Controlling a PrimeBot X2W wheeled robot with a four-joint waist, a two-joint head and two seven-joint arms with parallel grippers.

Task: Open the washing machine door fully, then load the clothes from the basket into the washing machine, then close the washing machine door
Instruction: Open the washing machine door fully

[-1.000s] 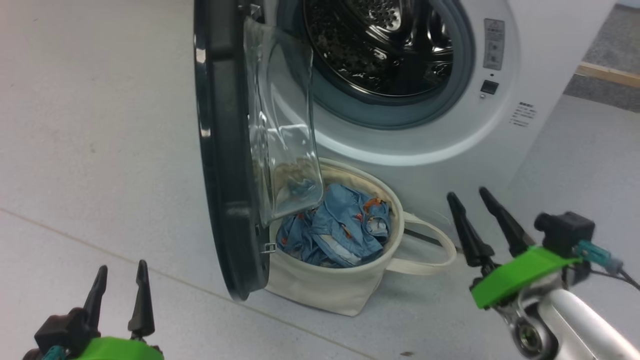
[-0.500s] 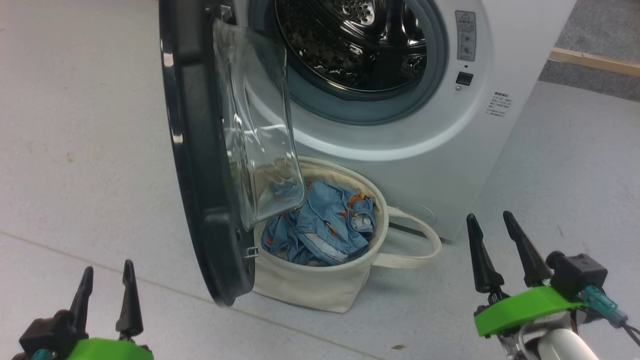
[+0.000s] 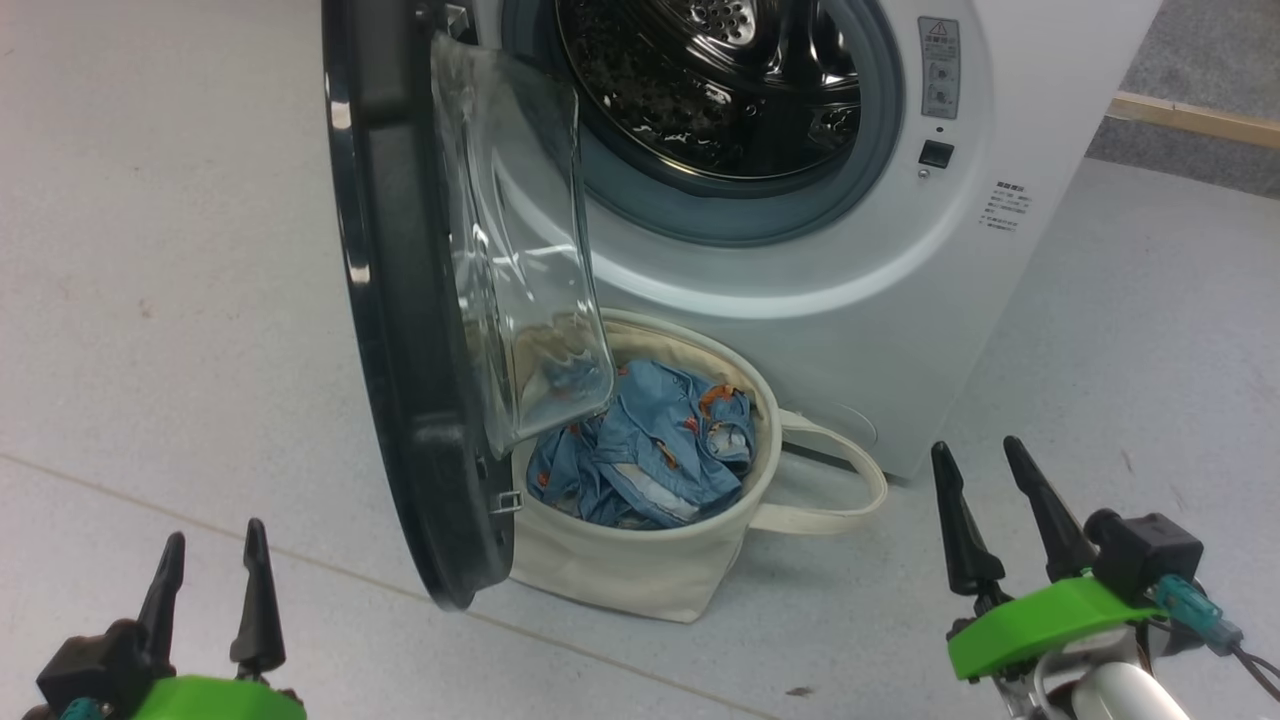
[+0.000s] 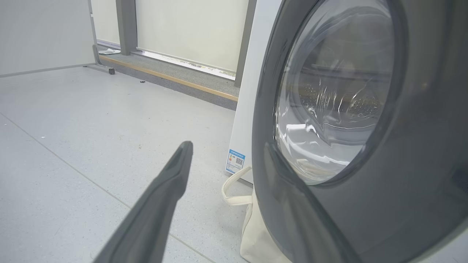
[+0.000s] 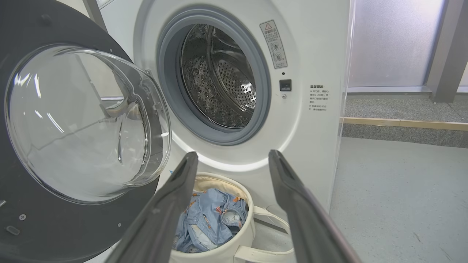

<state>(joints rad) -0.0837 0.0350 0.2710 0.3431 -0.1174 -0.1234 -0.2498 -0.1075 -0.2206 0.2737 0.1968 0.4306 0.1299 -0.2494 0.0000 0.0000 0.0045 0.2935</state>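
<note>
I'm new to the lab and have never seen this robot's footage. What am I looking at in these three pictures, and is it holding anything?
You are seeing one moment from three cameras. The head view looks down at a big white front-loading washing machine whose round black-rimmed glass door is swung open. In front of the machine, on the pale grey floor, stands a round cream canvas basket holding light blue printed clothes. The green-and-black parts in the bottom corners are the robot's left gripper and right gripper.

The other two cameras sit on the wrists. The left wrist view faces the door's outer side; the right wrist view looks between its dark fingers at the drum and basket.

Both pairs of jaws stand open and hold nothing.
</note>
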